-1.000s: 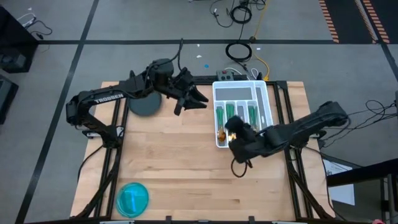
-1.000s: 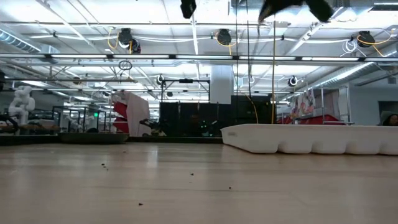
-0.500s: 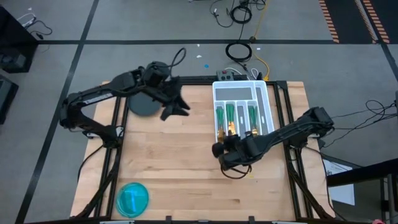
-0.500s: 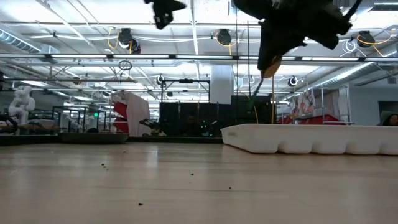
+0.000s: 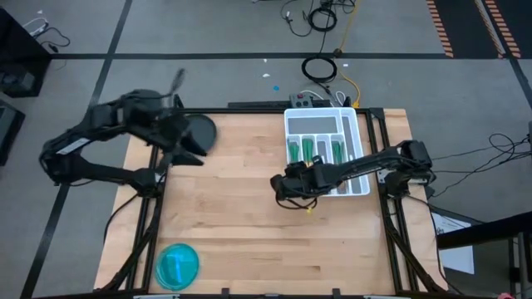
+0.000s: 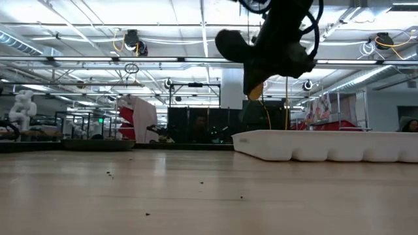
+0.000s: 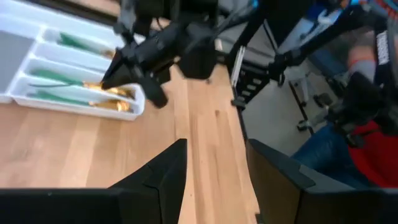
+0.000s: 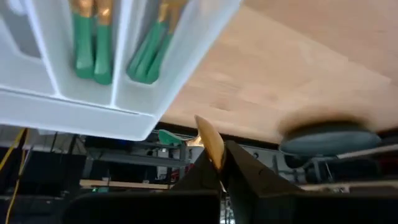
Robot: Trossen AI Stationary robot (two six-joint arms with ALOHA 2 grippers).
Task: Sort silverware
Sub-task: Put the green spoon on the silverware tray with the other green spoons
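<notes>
The white tray point(image 5: 356, 133) stands at the table's far right, with teal-handled, gold-headed silverware point(image 5: 306, 149) lying in its long compartments. My right gripper point(image 5: 283, 184) hangs over bare wood just left of the tray's near end, shut on one gold-headed piece point(image 8: 208, 142). In the low view that gripper point(image 6: 256, 81) is well above the table top. My left gripper point(image 5: 193, 154) hovers near the table's far left. Its fingers point(image 7: 171, 174) stand open with nothing between them. My right gripper pinches one piece of silverware between its two shut fingers. The gold head point(image 8: 210, 149) sticks out past the fingertips, and the handle shows beyond it. The fingers slant down toward the table's left. The piece is lifted clear.
A dark round disc point(image 5: 199, 131) lies at the far left beside my left gripper. A blue bowl point(image 5: 177, 266) sits at the near left corner. Bare wood point(image 5: 241, 216) stretches between bowl and tray. A person in jeans point(image 7: 348, 155) sits beyond the table's edge.
My right gripper has carried the gold-headed piece from over the tray's near end toward the table's left and down, rolling its wrist. My left gripper has drawn back from beside the tray toward the table's left edge, still open.
</notes>
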